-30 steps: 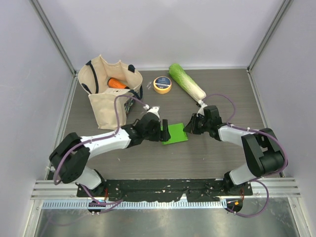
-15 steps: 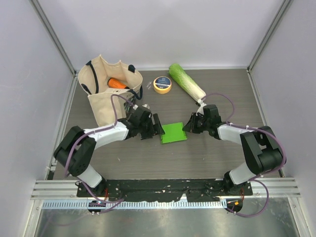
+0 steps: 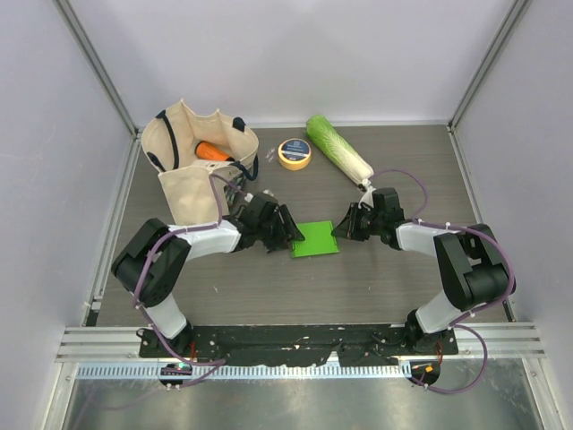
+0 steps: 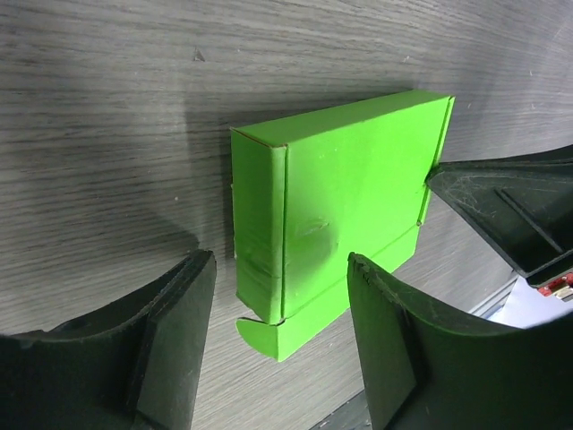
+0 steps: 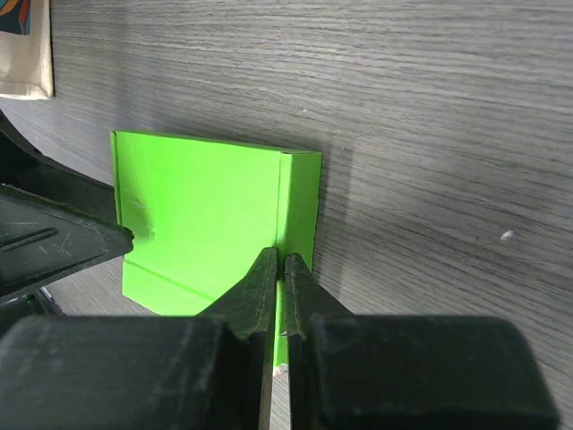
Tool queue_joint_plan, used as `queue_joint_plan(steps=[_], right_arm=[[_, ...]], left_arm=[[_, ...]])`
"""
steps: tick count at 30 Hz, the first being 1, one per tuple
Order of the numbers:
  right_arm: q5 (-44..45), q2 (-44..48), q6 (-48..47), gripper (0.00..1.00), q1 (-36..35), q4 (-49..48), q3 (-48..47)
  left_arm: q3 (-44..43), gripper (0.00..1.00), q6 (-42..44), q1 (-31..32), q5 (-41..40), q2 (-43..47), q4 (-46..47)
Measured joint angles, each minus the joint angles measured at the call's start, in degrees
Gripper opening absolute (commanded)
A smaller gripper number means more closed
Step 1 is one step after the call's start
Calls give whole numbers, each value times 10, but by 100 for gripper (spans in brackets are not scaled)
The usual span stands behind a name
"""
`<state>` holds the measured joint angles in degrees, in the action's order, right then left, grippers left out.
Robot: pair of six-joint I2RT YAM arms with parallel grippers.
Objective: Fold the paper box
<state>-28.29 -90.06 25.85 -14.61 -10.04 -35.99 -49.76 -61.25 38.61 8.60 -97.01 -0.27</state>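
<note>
The paper box (image 3: 315,240) is bright green and lies flat and closed on the wood-grain table. In the left wrist view (image 4: 345,202) it shows a folded left wall and a small rounded tab sticking out at the near corner. My left gripper (image 3: 288,231) is open just left of the box and touches nothing; in its own view (image 4: 282,345) the jaws straddle the box's near corner. My right gripper (image 3: 339,231) is shut, pinching the box's right edge (image 5: 300,202); its tips (image 5: 279,262) sit at the side crease.
A cream tote bag (image 3: 192,175) with an orange item inside stands at the back left, close behind my left arm. A yellow tape roll (image 3: 295,153) and a long pale-green cabbage (image 3: 338,148) lie behind the box.
My left gripper has come down and turned at the box's left edge and its jaws have closed a little. The box and the right gripper have stayed put.
</note>
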Motion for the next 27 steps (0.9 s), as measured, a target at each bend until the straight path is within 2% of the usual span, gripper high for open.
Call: queue_joint_plan(steps=[10, 13, 22, 24, 27], right_arm=[[-12, -5, 4, 1, 9, -1, 0], [-21, -10, 8, 1, 14, -4, -2], [-20, -15, 11, 1, 22, -18, -2], [-20, -15, 11, 1, 23, -19, -2], [-20, -15, 11, 8, 23, -22, -1]], left_arm=[[1, 56, -36, 0, 2, -15, 23], [7, 51, -50, 0, 4, -16, 40], [56, 43, -107, -1, 24, -34, 158], [71, 36, -118, -1, 24, -33, 187], [87, 29, -134, -1, 21, -33, 215]])
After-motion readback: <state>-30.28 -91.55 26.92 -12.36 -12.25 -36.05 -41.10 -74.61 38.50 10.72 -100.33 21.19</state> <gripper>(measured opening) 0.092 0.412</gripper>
